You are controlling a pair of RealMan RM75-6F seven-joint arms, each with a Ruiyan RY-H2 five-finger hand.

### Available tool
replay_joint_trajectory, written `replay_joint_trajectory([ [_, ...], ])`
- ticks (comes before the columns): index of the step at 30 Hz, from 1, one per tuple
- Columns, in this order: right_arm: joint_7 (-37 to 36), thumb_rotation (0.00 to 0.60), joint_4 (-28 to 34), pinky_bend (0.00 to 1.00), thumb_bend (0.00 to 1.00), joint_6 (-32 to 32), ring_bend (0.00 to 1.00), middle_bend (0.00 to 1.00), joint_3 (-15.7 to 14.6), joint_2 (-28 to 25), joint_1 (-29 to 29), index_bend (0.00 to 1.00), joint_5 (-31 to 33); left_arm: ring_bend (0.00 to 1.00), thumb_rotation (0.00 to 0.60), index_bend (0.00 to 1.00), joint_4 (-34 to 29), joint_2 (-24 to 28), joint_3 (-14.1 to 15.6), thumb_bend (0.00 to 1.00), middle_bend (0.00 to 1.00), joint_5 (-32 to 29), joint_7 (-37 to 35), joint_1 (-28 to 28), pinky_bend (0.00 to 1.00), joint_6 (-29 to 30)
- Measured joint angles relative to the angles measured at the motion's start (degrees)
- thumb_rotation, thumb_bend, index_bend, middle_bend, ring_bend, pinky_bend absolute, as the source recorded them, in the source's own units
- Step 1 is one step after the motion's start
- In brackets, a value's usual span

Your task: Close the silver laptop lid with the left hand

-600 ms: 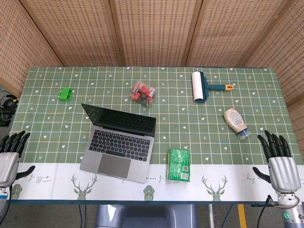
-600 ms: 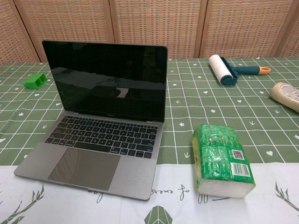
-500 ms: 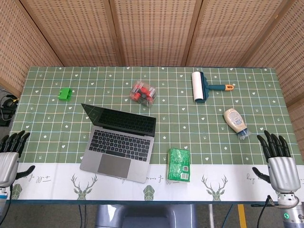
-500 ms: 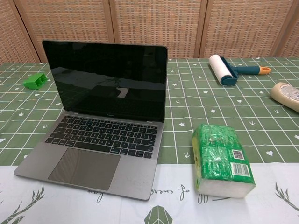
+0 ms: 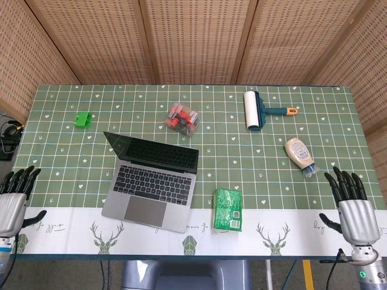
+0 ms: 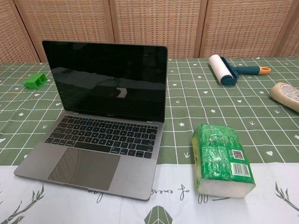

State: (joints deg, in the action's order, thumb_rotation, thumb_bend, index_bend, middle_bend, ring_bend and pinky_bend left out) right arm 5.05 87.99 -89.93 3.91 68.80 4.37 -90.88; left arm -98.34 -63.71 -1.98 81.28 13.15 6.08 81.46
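I see the silver laptop (image 5: pixel 152 181) sitting open on the counter (image 5: pixel 60 151), left of centre, its lid (image 6: pixel 106 79) upright and screen dark. My left hand (image 5: pixel 12 202) rests at the counter's near left corner, fingers spread and holding nothing, well apart from the laptop. My right hand (image 5: pixel 352 211) sits at the near right corner, likewise spread and empty. A green packet (image 5: pixel 228 209) lies just right of the laptop.

Silver laptop (image 5: pixel 152 184) sits open, dark screen upright, near table's front-left.
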Motion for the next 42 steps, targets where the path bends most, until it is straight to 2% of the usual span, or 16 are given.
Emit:
replay_joint_trajectory([
  [6, -0.47, 0.600, -0.17, 0.00, 0.10, 0.24, 0.00, 0.00, 0.04, 0.02, 0.08, 0.10, 0.21, 0.00, 0.600, 0.00, -0.28, -0.24, 0.04, 0.18, 0.00, -0.05, 0.67, 0.32, 0.00, -0.39],
  [9, -1.01, 0.600, -0.27, 0.00, 0.10, 0.30, 0.00, 0.00, 0.15, -0.05, 0.10, 0.10, 0.42, 0.00, 0.600, 0.00, -0.85, -0.25, -0.21, 0.22, 0.00, -0.30, 0.65, 0.58, 0.00, -0.61],
  [12, -1.32, 0.600, -0.51, 0.00, 0.10, 0.71, 0.00, 0.00, 0.31, -0.13, 0.23, 0.10, 0.89, 0.00, 0.600, 0.00, -1.94, 0.15, -0.57, 0.37, 0.00, -0.15, 1.23, 1.22, 0.00, -0.98],
  [17, -2.13, 0.600, -0.83, 0.00, 0.10, 1.52, 0.00, 0.00, 0.52, -0.18, 0.49, 0.10, 1.64, 0.00, 0.600, 0.00, -5.31, 1.53, -2.49, 0.78, 0.00, 1.01, 3.15, 3.84, 0.00, -1.75],
  [20, -2.95, 0.600, -1.17, 0.00, 0.10, 2.10, 0.00, 0.00, 0.74, -0.28, 0.70, 0.10, 2.26, 0.00, 0.600, 0.01, -7.07, 2.26, -4.30, 0.93, 0.00, 1.54, 4.32, 6.34, 0.04, -2.99],
  [22, -3.69, 0.600, -1.37, 0.00, 0.10, 2.43, 0.00, 0.00, 0.93, -0.40, 0.81, 0.10, 2.74, 0.01, 0.600, 0.06, -8.02, 2.70, -5.67, 0.98, 0.00, 1.47, 5.61, 8.42, 0.12, -4.56],
  [25, -5.23, 0.600, -1.46, 0.00, 0.10, 2.99, 0.00, 0.00, 1.10, -0.72, 0.95, 0.10, 3.28, 0.06, 0.600, 0.11, -9.32, 3.05, -8.31, 1.00, 0.00, -0.01, 8.65, 12.15, 0.19, -7.54],
  [34, -9.29, 0.600, -1.82, 0.00, 0.10, 4.33, 0.00, 0.00, 1.37, -1.77, 1.38, 0.11, 4.20, 0.10, 0.600, 0.14, -11.63, 2.60, -15.63, 1.00, 0.00, -13.00, 17.57, 24.11, 0.22, -17.52],
  [42, -11.65, 0.600, -2.44, 0.00, 0.10, 5.17, 0.00, 0.00, 1.95, -2.30, 1.58, 0.12, 5.62, 0.10, 0.600, 0.14, -10.16, 0.32, -18.64, 1.00, 0.01, -22.60, 22.03, 33.29, 0.22, -24.38],
])
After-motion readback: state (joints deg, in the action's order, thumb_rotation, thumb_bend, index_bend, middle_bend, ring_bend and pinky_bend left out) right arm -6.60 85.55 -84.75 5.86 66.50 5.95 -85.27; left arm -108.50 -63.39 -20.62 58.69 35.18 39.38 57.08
